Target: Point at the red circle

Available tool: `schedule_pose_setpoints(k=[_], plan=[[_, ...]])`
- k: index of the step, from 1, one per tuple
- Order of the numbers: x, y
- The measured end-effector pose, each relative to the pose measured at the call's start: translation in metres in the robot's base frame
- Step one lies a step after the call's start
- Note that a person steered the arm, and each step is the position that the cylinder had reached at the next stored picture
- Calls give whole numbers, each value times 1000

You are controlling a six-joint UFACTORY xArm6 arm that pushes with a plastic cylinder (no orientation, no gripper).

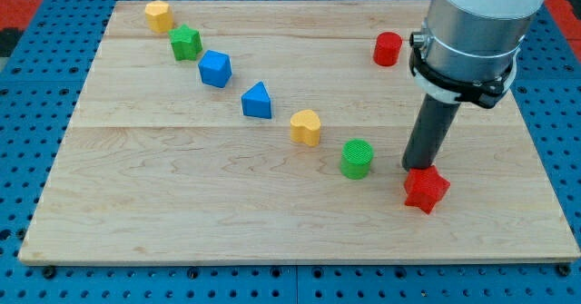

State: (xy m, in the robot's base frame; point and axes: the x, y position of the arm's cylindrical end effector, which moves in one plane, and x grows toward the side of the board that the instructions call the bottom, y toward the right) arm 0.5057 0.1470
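Near the view's top right of the wooden table [136, 213], the red circle [388, 48] is sitting alone, just to the left of the arm's grey housing [477, 23]. My tip [418, 167] is resting well below it, toward the view's bottom right, right against the top edge of the red star [427, 190], though I cannot tell whether the two are actually touching. There are no fingers on this arm to spread or press together, only the straight dark rod [429, 132]. A diagonal line of blocks is running from the view's top left down toward the tip: a yellow block [159, 15], a green star [185, 43], a blue block [215, 69], a blue triangle [257, 101], a yellow heart [306, 127] and a green circle [357, 158], the last lying just left of the tip. None of them is lying between the tip and the red circle.
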Motion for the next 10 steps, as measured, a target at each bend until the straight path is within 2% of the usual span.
schedule_pose_setpoints(k=[1,2,4,5,7,8,9,10], plan=[[-6,8],[-39,8],[-119,37],[-178,56],[-267,41],[-270,5],[-258,-25],[-235,-31]])
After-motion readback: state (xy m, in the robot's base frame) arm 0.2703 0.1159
